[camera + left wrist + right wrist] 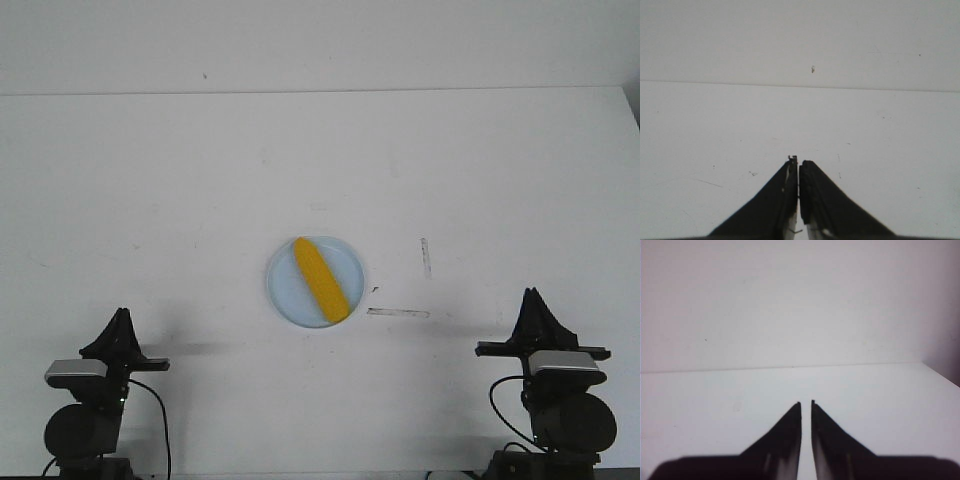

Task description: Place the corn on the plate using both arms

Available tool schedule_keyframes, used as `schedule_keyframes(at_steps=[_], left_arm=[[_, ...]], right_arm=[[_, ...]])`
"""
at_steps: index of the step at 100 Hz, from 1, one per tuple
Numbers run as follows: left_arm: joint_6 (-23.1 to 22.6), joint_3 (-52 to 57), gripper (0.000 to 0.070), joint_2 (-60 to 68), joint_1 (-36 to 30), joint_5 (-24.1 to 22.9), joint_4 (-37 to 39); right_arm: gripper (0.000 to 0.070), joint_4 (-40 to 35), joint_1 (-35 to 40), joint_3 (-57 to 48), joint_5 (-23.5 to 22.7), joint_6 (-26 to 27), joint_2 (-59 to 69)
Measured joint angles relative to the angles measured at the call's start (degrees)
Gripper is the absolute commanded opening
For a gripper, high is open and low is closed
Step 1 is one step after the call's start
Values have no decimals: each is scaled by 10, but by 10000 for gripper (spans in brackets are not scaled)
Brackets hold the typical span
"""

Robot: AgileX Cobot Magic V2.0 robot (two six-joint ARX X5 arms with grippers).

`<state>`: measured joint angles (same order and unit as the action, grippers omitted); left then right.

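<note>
Two dark marks are seen on the white table [180,180] to the right of the plate [283,296]: a short upright streak [425,257] and a longer flat streak [398,313], both apart from the plate rim, and nothing is placed between the plate and either arm. The corn [320,279] is laid inside the light blue plate, near the middle of the table. Its long axis is turned diagonally, with the narrower end pointed away from the robot and to the left, and the other end reaching the near right part of the rim. The left gripper [798,162] is kept at the near left edge, closed on nothing, the fingers almost touching. The right gripper [806,403] is kept at the near right edge (well apart from the plate), also drawn together with only a thin gap and nothing held.
</note>
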<state>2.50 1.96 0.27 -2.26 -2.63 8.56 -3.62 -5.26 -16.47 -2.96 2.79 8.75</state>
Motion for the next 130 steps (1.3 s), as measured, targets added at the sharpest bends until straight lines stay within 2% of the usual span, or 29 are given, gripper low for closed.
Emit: schedule_keyframes(at_steps=[130], left_arm=[[-26,0,1,0,0,0,-4]], right_arm=[[38,0,0,0,0,0,0]])
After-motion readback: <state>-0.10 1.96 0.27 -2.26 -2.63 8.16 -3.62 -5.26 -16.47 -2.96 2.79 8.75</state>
